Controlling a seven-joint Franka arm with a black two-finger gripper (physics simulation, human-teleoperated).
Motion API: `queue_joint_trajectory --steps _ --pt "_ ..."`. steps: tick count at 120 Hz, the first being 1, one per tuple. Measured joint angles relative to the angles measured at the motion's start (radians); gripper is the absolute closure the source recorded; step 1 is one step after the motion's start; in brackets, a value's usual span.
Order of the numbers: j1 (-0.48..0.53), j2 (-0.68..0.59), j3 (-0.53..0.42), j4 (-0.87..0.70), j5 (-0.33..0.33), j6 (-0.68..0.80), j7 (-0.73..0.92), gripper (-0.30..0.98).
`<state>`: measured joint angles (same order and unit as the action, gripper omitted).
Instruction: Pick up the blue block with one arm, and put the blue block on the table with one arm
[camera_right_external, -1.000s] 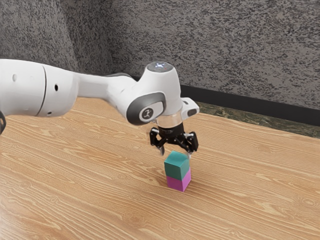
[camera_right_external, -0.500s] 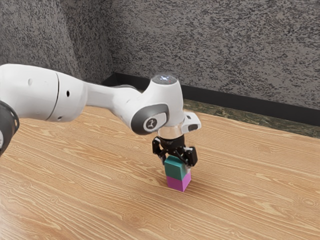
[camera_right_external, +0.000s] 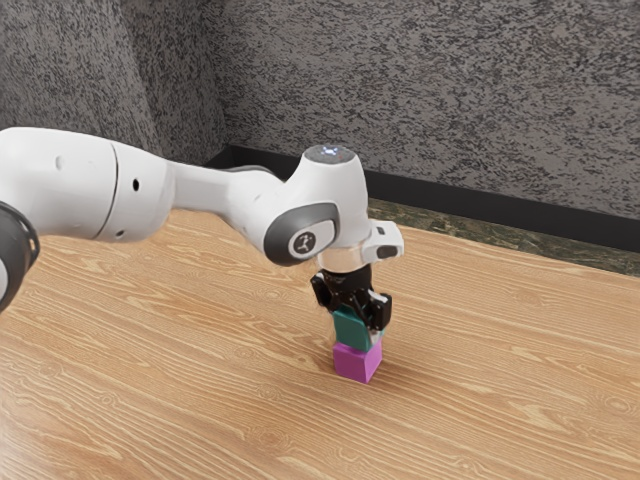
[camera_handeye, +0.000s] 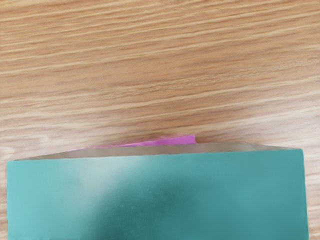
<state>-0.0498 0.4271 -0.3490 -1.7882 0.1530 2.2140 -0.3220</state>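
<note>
"Where is the blue block (camera_right_external: 352, 332) to be found?"

"It is held directly over the magenta block (camera_right_external: 355, 363), well in from the far edge of the worktop (camera_right_external: 500, 350). Its colour is better described as teal."

"And the jaws of the gripper (camera_right_external: 355, 319)?"

"They are clenched on the blue block, which is gripped from two sides and partly covered by them in the exterior view."

"Are the two blocks lined up?"

"Not quite. In the wrist view a sliver of magenta is seen past the teal edge, set at a slight angle to it. Whether the blocks are touching cannot be told."

"What is the magenta block supported by?"

"By the worktop, on which it is set upright, beneath the blue block."
</note>
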Motion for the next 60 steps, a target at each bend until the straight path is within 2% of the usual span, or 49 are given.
queue_joint_trajectory --steps 27,40,60 --pt "-0.075 0.023 -0.044 0.070 0.012 0.000 0.021 0.36" --pt "-0.119 0.105 -0.047 0.107 0.015 0.000 0.027 0.38" --pt "-0.135 0.184 -0.046 0.120 0.017 0.003 0.034 0.38"
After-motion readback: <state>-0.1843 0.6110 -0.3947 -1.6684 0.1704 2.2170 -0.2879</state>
